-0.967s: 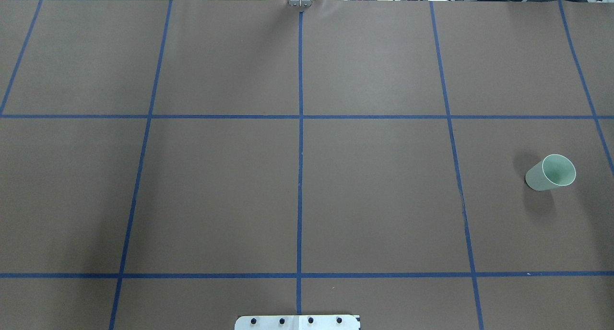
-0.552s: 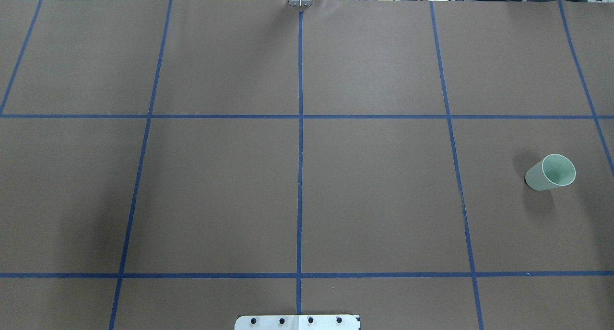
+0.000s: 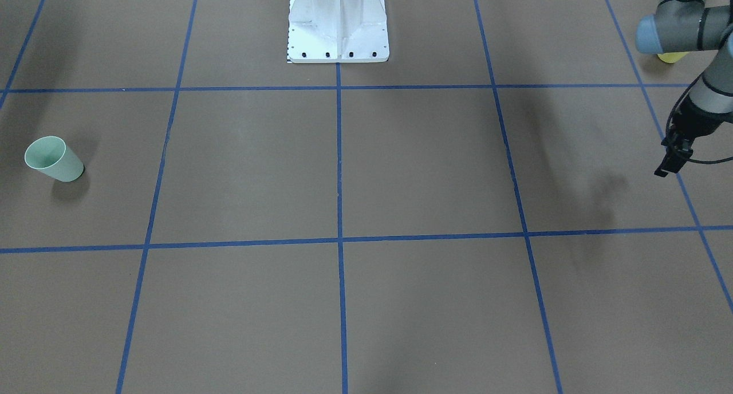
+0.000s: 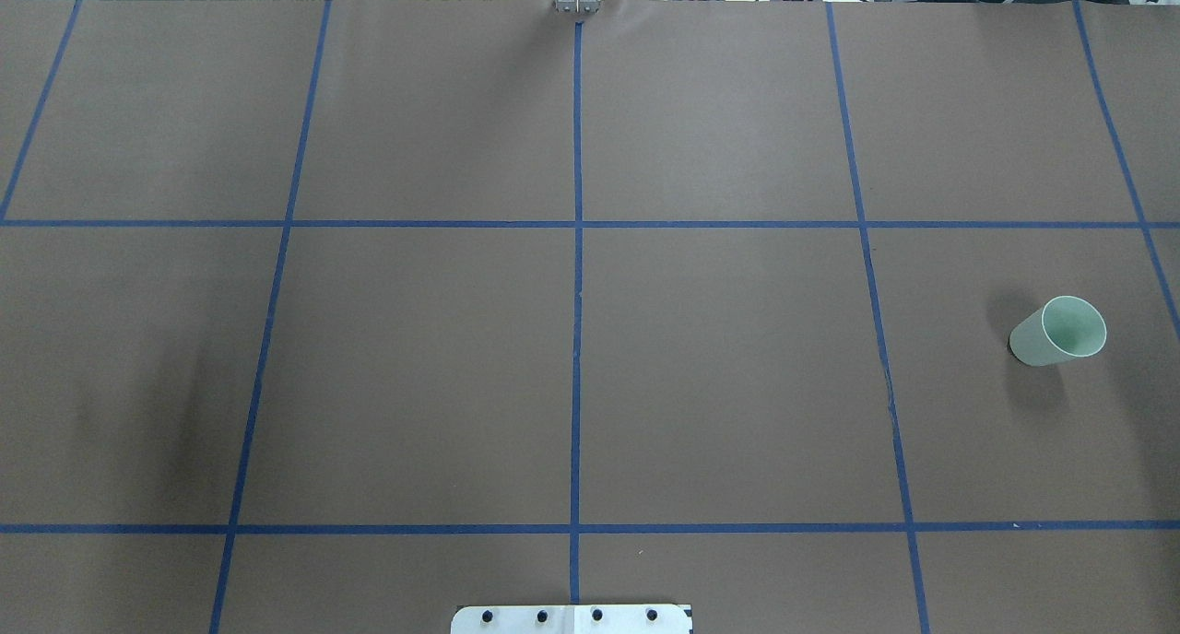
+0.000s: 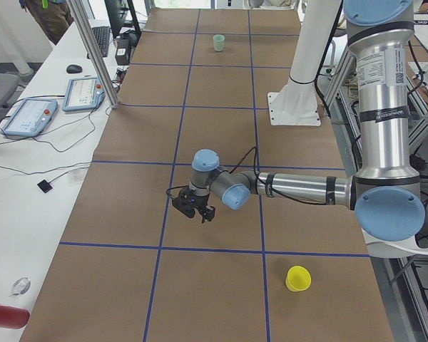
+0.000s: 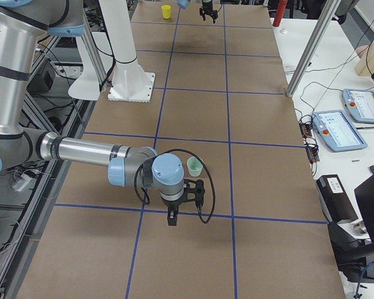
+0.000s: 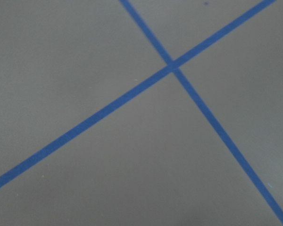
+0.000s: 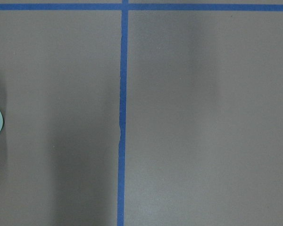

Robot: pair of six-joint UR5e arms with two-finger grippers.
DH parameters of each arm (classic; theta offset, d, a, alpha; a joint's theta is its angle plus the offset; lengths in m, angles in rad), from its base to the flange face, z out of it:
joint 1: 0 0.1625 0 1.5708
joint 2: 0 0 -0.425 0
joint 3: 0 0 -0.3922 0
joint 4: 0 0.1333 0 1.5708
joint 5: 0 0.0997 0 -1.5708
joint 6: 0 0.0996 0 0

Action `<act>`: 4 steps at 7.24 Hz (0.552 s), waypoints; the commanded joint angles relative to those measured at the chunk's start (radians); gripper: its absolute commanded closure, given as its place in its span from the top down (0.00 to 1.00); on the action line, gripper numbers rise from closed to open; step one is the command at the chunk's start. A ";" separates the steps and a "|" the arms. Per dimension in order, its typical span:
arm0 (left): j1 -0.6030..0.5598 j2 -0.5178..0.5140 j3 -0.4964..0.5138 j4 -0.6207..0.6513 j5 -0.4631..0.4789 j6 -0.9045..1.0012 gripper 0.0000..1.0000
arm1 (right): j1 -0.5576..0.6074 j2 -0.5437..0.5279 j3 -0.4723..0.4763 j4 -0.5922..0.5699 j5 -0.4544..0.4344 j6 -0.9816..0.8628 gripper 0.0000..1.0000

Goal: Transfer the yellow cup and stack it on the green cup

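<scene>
Your left gripper (image 3: 664, 169) hung above the table (image 4: 415, 367) at the robot's left end, pointing down. Its wrist camera gave you only a crossing of the blue tape lines (image 7: 172, 68) on the brown cover. The gripper was small and side-on in the front view, so I could not tell you how far its jaws stood apart.

The yellow cup (image 5: 297, 278) stood on the table, apart from that gripper, in a taped square nearer the robot and nearer the table's left end. In the front view you got only a sliver of it behind the left arm's elbow.

Your right gripper (image 6: 177, 208) showed only in the side view from the robot's right, hanging above the table near the green cup (image 4: 1057, 332). It was spread open.

The green cup stood upright, mouth up, inside a taped square at the robot's right end, well apart from the yellow one, with the robot's white base (image 3: 338, 22) between the two ends. The right wrist camera caught just an edge of the green cup at its left border.
</scene>
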 commanded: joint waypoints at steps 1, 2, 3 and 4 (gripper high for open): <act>0.081 0.105 -0.142 0.187 0.156 -0.102 1.00 | -0.001 0.000 0.012 -0.001 0.004 -0.002 1.00; 0.086 0.226 -0.229 0.196 0.206 -0.122 1.00 | -0.001 -0.003 0.021 -0.001 0.002 -0.002 1.00; 0.095 0.260 -0.238 0.231 0.231 -0.184 1.00 | -0.001 -0.008 0.022 -0.001 0.007 -0.003 1.00; 0.186 0.259 -0.242 0.321 0.350 -0.309 1.00 | -0.001 -0.011 0.024 -0.001 0.007 -0.009 1.00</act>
